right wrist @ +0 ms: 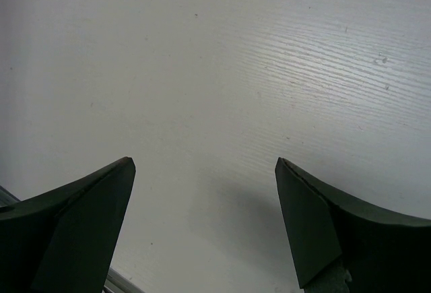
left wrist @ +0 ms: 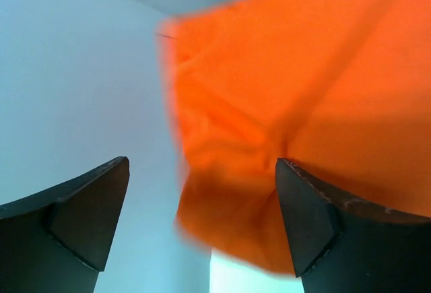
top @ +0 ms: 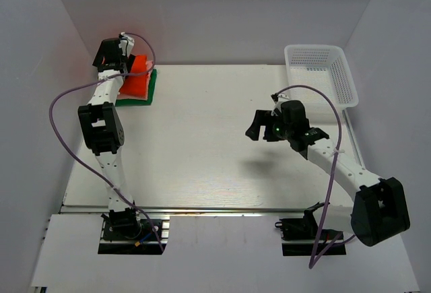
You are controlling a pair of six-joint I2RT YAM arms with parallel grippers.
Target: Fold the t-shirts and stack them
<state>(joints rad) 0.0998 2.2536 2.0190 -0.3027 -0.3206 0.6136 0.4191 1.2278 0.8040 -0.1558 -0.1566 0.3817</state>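
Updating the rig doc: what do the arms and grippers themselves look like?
Both arms are slim white links with bulky black joint housings: left arm, right arm. A loose purple cable runs along each. The left gripper and right gripper have matte black, wedge-shaped fingers; no markings visible.

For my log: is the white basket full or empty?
Empty: the white basket shows only its bare mesh floor from above; no cloth inside.
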